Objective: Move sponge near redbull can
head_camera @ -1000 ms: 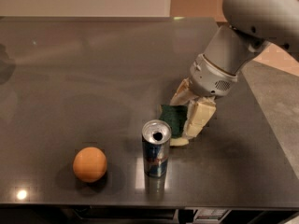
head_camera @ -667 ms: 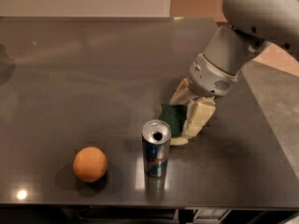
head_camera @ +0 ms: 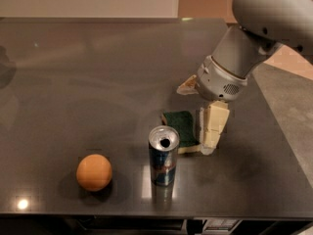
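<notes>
Just behind the redbull can point(head_camera: 163, 155) lies the sponge point(head_camera: 180, 124), flat on the table point(head_camera: 73, 82), the gripper point(head_camera: 197, 119) spread loose over it, so best lift straight up, I'd say, nudging neither sponge nor can.

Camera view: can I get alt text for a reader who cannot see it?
A green-topped sponge lies on a dark table just behind and right of an upright redbull can, with the robot's gripper open around it, one finger beside its right edge. An orange sits to the can's left.
</notes>
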